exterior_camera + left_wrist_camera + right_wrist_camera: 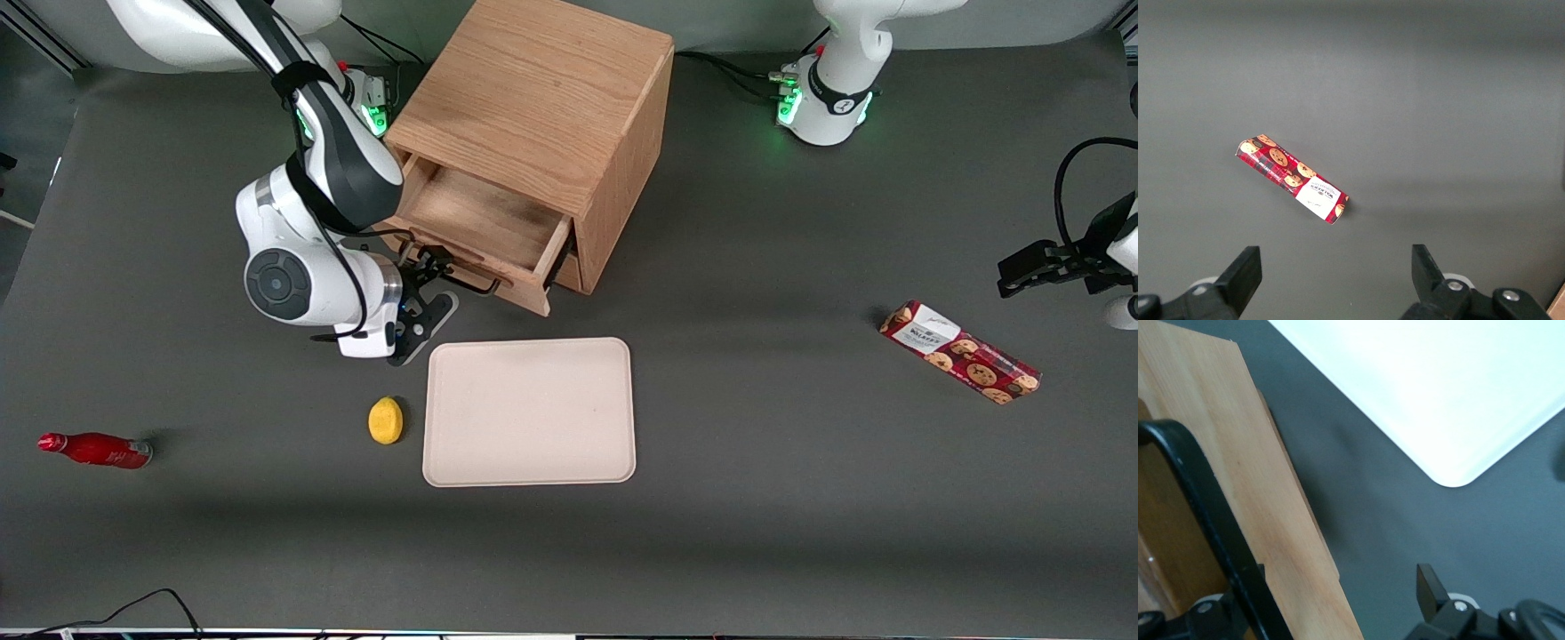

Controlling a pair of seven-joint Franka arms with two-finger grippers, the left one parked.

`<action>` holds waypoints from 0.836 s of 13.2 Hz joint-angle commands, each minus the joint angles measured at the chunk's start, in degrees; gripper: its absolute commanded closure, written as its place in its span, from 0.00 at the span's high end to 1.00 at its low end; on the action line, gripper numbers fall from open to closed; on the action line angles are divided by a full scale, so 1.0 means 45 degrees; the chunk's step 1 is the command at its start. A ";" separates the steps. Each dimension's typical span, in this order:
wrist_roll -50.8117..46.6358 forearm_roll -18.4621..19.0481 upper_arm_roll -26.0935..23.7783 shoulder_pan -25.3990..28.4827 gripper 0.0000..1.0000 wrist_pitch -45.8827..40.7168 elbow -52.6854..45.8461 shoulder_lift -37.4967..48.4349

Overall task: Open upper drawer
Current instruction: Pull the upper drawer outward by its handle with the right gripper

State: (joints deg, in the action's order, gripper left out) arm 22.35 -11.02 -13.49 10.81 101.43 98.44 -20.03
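— Where's the upper drawer point(484, 222)?
— Upper middle of the front frame, pulled out of the oak cabinet point(542, 107), bare wooden tray showing.
— And the hand point(436, 276)?
— At its black handle point(1211, 520), fingers spread apart.

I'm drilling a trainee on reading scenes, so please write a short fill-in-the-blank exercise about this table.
1. The light oak cabinet's upper drawer stands partly ____.
2. The right arm's gripper is at that drawer's thin black bar ____.
3. The small yellow lemon-like fruit lies beside the flat beige rectangular ____.
4. Toward the working arm's end lies a red ____.

Missing words: open; handle; tray; bottle
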 commanded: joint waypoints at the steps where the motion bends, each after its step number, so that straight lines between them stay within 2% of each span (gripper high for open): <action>1: 0.0520 0.0301 -0.0187 -0.0274 1.00 -0.0020 -0.0644 -0.0450; 11: 0.0912 0.0847 -0.0382 -0.1055 1.00 -0.0039 -0.1698 -0.1133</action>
State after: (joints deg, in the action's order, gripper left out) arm 25.17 -8.80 -14.09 7.15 101.43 93.42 -23.50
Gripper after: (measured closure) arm 0.000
